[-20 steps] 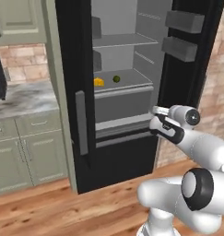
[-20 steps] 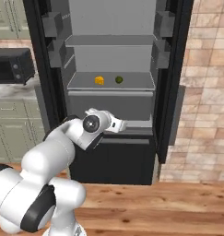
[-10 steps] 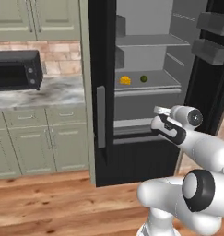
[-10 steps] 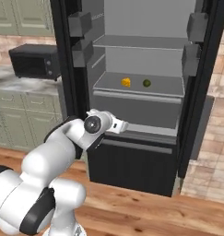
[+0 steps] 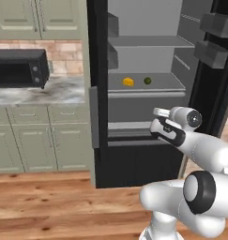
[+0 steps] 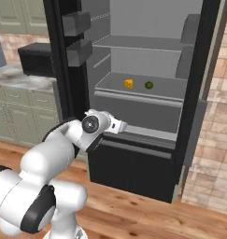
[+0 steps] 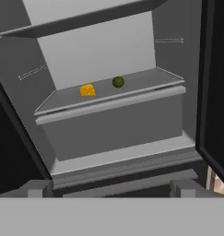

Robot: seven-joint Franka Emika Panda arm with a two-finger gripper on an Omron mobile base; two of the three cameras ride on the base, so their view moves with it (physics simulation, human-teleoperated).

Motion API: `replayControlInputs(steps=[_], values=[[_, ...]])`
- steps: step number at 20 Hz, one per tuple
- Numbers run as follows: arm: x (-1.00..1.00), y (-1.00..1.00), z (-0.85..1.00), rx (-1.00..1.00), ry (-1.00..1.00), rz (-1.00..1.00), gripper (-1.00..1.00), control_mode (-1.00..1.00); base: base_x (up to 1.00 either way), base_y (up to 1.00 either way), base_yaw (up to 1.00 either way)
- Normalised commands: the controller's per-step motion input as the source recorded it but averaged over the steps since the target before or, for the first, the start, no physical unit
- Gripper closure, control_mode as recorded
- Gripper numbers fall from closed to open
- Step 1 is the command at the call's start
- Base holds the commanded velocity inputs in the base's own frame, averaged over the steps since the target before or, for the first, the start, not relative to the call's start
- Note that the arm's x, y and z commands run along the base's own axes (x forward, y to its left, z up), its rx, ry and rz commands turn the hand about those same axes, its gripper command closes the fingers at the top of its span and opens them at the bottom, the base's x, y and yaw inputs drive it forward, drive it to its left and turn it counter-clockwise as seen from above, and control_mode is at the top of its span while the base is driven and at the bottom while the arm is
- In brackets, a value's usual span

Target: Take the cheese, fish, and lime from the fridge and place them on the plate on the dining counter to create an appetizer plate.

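So the whole picture has slid since half a second back: in the left base view the fridge (image 5: 148,93) now sits centre-right and the black microwave (image 5: 19,68) is fully in at the left edge. That's my base rolling, not the stuff moving. My arm has kept the same pose in the lower right of that view.

My gripper (image 6: 118,126) is spread wide with nothing in it, sitting mid-frame in the right base view, in front of the fridge's lower drawer level.

In the hand view the cheese (image 7: 87,90) is up in the upper-middle of the frame, well apart from my finger tips at the bottom edge. It's on the grey middle shelf (image 7: 145,85), with the lime (image 7: 118,82) near it on its right, not touching.

The cheese is a small yellow-orange wedge. The lime is a little dark green ball.
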Motion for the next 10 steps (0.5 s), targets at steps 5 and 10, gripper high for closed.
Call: replayControlInputs(steps=[5,10], values=[[0.0,0.0,0.0,0.0,0.0,0.0,-1.0,1.0,0.26,-0.35,0.08],[0.0,0.0,0.0,0.0,0.0,0.0,-1.0,1.0,0.61,-0.08,0.01]])
